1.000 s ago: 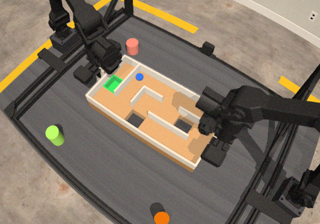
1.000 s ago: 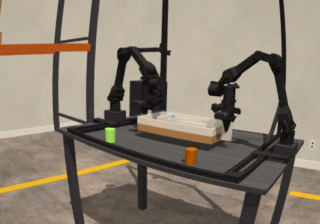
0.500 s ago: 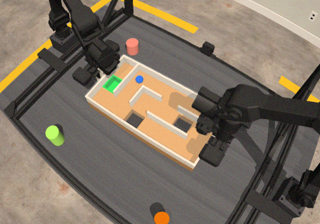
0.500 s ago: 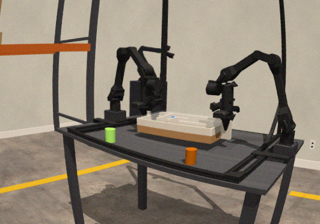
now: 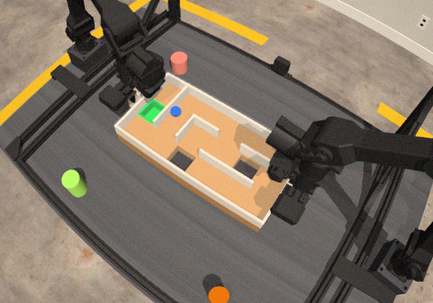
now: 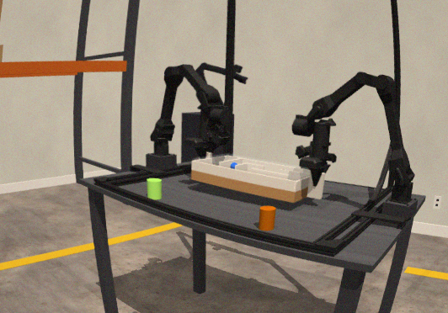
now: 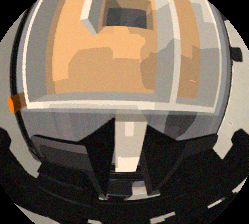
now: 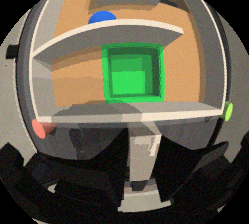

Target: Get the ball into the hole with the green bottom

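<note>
Blue ball (image 5: 175,111) (image 6: 233,165) (image 8: 103,18) separated from green hole (image 5: 151,111) (image 8: 129,80) by a wall (image 5: 171,107) (image 8: 109,31), tabs (image 7: 129,155) (image 8: 142,160) seemingly pinched by left hand (image 5: 288,185) (image 6: 317,182) (image 7: 124,121) and right hand (image 5: 132,99) (image 6: 207,156) (image 8: 136,131), board (image 5: 163,133) (image 6: 248,183) (image 7: 99,45) (image 8: 184,75) held between

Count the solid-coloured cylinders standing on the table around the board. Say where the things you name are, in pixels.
3: pink cylinder (image 5: 179,63) (image 8: 40,128) beyond the green hole's end, lime cylinder (image 5: 75,184) (image 6: 154,189) (image 8: 228,111) and orange cylinder (image 5: 219,296) (image 6: 267,219) (image 7: 14,104) along one long side.

The top view looked steeply down over the surface (image 5: 134,217) (image 6: 236,224); the exterior view faced it obliquely from farther away. Both wrist views looked closely onto opposite ends of the board (image 5: 195,184) (image 6: 248,183) (image 7: 99,65) (image 8: 184,75).
</note>
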